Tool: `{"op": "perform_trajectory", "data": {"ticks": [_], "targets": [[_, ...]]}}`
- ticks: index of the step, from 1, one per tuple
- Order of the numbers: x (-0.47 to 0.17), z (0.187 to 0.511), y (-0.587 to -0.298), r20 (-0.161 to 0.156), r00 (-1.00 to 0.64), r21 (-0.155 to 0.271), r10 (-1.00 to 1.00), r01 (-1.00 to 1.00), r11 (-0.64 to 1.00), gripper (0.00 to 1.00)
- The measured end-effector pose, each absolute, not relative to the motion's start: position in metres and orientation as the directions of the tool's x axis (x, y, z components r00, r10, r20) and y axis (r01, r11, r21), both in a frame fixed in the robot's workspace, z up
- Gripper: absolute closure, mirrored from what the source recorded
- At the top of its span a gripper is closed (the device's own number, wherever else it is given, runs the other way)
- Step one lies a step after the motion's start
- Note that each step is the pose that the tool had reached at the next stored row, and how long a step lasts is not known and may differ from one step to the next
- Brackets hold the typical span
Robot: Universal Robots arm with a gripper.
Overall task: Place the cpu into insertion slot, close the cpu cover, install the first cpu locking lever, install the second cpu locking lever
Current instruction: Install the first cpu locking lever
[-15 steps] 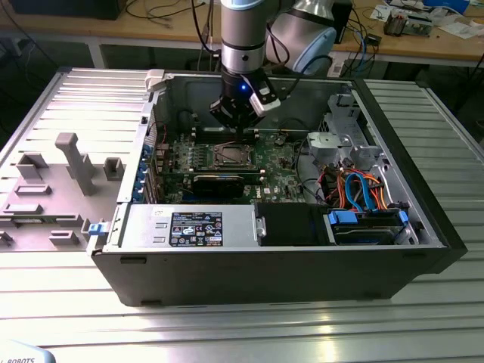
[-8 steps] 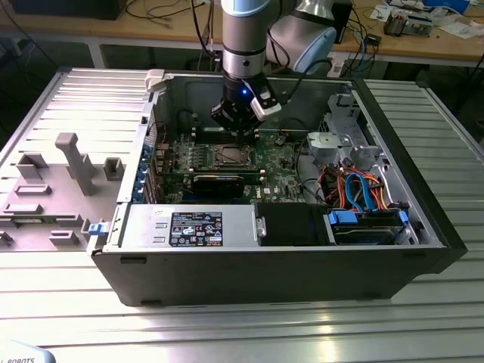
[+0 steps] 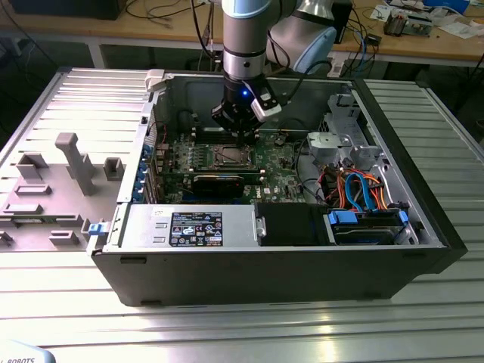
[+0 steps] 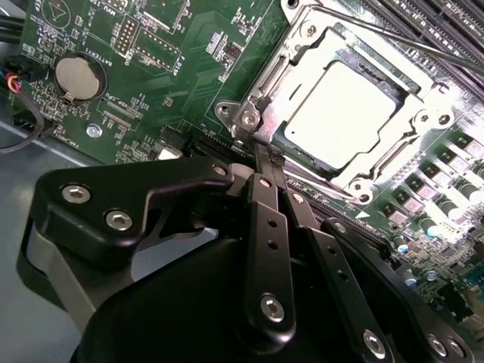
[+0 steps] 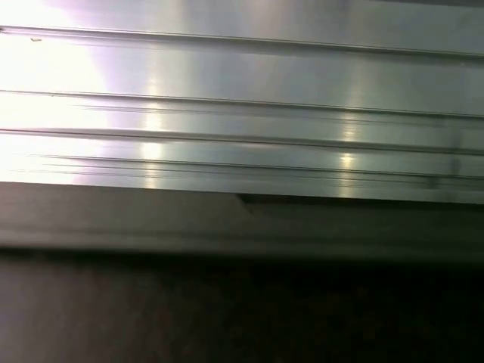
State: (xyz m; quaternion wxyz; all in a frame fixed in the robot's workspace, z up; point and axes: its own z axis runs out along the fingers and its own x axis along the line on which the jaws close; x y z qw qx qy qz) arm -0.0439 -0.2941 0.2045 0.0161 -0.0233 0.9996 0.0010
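The small flat square cpu (image 4: pixel 349 115), its dull silver-grey top washed pale by the light, lay seated in the square insertion slot (image 4: pixel 296 140) in the middle of the green motherboard (image 4: pixel 181 68). Over it the thin silvery cpu cover (image 4: pixel 423 125) lay flat, the chip showing through its square window. In the exterior view the same socket (image 3: pixel 229 156) sat as a pale-rimmed square just below the arm's tool.

The black two-fingered gripper (image 4: pixel 266 153) stood right at the socket's corner, beside the chip rather than over it. Its slim fingers (image 4: pixel 262 198) were drawn together to a narrow point, and the tip pressed against the pale metal by a corner screw — whether it pinched a thin wire lever there or merely touched the frame I could not tell. A thin bright wire lever (image 4: pixel 393 34) ran along the far edge of the cover, apart from the fingers.

Further out on the board, a round silver coin battery (image 4: pixel 78 78) sat well away from the socket, and long black memory slots (image 4: pixel 446 26) ran beyond it. From the exterior view, the grey and blue robot arm (image 3: pixel 246 38) reached down into the open black computer case (image 3: pixel 265 265), which stood on a ribbed aluminium table (image 3: pixel 242 325) — the first wrist view caught those same bright ribs (image 5: pixel 242 98).
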Motion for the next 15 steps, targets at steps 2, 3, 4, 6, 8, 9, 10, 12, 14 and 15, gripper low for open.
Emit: {"op": "perform_trajectory", "data": {"ticks": [2,3,4,6,8,9,10,12,14,15], "targets": [[-0.0440,0.2063,-0.2941,-0.032,-0.998,0.001,-0.047,-0.047,0.999,0.89],[-0.0440,0.2073,-0.2941,-0.032,-0.998,0.001,-0.047,-0.047,0.999,0.89],[-0.0440,0.2077,-0.2941,-0.032,-0.998,0.001,-0.047,-0.047,0.999,0.89],[-0.0440,0.2077,-0.2941,-0.032,-0.998,0.000,-0.047,-0.047,0.999,0.89],[-0.0440,0.2072,-0.2941,-0.031,-0.998,-0.006,-0.047,-0.047,0.999,0.89],[-0.0440,0.2067,-0.2941,-0.031,-0.998,-0.011,-0.047,-0.047,0.999,0.89],[-0.0440,0.2063,-0.2941,-0.031,-0.998,-0.015,-0.047,-0.047,0.999,0.89],[-0.0440,0.2058,-0.2941,-0.031,-0.998,-0.020,-0.047,-0.047,0.999,0.89],[-0.0440,0.2048,-0.2940,-0.030,-0.998,-0.027,-0.047,-0.047,0.999,0.89],[-0.0439,0.2043,-0.2939,-0.030,-0.998,-0.029,-0.047,-0.047,0.998,0.89]]}}
